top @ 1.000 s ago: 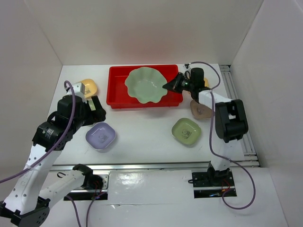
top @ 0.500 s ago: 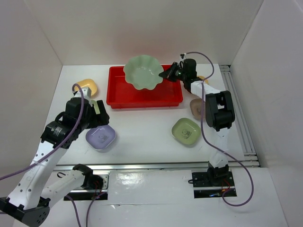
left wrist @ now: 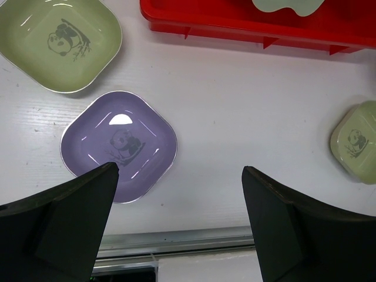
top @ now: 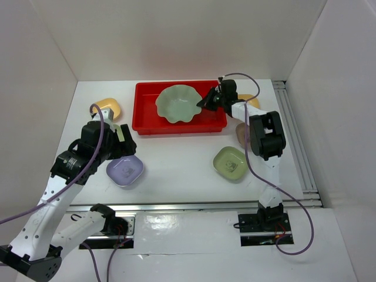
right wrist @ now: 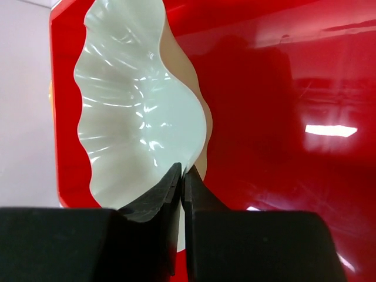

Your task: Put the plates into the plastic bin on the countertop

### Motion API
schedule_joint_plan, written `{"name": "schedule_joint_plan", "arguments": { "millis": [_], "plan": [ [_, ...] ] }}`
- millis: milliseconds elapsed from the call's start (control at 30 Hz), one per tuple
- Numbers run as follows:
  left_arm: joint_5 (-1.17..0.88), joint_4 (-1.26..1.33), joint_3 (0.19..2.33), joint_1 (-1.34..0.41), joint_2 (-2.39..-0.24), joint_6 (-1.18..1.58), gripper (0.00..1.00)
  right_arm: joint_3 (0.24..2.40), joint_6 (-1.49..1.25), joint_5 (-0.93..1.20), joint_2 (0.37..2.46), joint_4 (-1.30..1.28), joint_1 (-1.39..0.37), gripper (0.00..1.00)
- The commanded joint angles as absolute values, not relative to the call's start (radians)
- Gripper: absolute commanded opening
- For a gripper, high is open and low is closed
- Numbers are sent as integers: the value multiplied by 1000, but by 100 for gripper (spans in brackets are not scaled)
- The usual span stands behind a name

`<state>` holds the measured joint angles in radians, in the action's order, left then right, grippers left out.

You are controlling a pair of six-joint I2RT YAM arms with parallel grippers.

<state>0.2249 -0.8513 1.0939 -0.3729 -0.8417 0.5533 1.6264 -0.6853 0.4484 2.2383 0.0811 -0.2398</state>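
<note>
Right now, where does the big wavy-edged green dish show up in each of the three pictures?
Top external: wavy green dish at upper middle, over the red bin, its right rim pinched by the right gripper.
Left wrist: only a sliver at the top edge, right of centre.
Right wrist: fills the left half, its rim in the closed gripper.
Shared landmark: the red bin.
</note>
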Motion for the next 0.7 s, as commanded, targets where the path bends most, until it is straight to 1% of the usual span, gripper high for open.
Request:
{"name": "schedule_joint_plan", "arguments": {
  "millis": [0, 167, 200, 267, 333, 400, 433, 500, 533, 567, 667],
  "plan": [
    [204, -813, 1100, -377, -828, 558, 100, 1624, -663, 420, 2240, 84, -245, 10],
    [204, -813, 1091, -377, -828, 558, 100, 1643, -663, 433, 2249, 84, -245, 18],
    [204, -813, 1091, -377, -828, 558, 100, 1654, -663, 442, 2249, 84, -245, 30],
    [204, -813, 1091, -377, -828, 558, 100, 1663, -654, 442, 2249, 84, -245, 39],
    [204, -813, 1091, -377, -828, 549, 100, 1663, -653, 451, 2240, 84, -245, 56],
    [195, -813, 1091, -377, -828, 549, 100, 1663, -644, 451, 2229, 84, -245, 66],
    [195, -813, 1091, -377, -828, 549, 100, 1663, -644, 451, 2212, 74, -245, 73],
    [195, -813, 1091, -377, -819, 549, 100, 1654, -634, 451, 2186, 92, -245, 80],
    [195, -813, 1091, -377, -819, 549, 100, 1638, -634, 463, 2171, 110, -245, 88],
    [195, -813, 1082, -377, -819, 549, 100, 1638, -624, 463, 2142, 132, -255, 100],
    [195, -802, 1081, -377, -828, 549, 100, 1651, -588, 453, 2096, 123, -264, 100]
  ]
}}
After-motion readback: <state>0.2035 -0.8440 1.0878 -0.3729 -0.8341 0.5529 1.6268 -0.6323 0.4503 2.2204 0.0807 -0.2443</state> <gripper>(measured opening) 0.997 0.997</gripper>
